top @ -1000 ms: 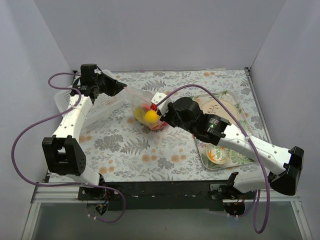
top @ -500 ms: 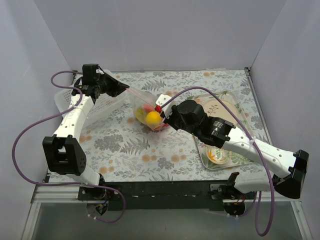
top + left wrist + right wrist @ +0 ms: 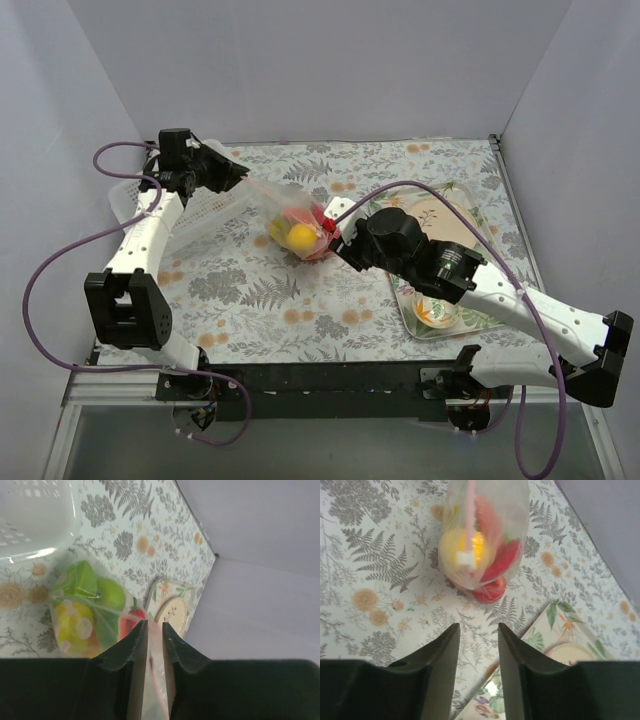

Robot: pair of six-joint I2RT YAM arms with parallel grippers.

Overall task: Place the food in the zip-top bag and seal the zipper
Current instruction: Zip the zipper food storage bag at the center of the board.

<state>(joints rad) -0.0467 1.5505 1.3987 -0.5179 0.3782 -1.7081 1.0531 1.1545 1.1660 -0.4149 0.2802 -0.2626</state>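
Observation:
The clear zip-top bag (image 3: 300,228) lies mid-table with the food inside: a yellow lemon (image 3: 302,236), green apples (image 3: 107,593) and red fruit (image 3: 492,587). My left gripper (image 3: 238,176) is opening at the bag's left corner, with the pink zipper (image 3: 156,645) between its fingers. The zipper runs across the bag mouth (image 3: 470,510), and a small white piece (image 3: 466,560) sits on it. My right gripper (image 3: 337,232) is open and empty, just right of the bag and apart from it; in the right wrist view (image 3: 479,626) the bag (image 3: 482,535) hangs ahead of the jaws.
A white slotted basket (image 3: 200,208) stands at the far left under the left arm. A patterned tray (image 3: 484,218) at the right holds a plate (image 3: 440,214) and a bowl (image 3: 437,311). Grey walls close in the table on three sides.
My right gripper has drawn back right and toward the near side, away from the bag's mouth. The left gripper is starting to open and has barely moved; the bag sags from it.

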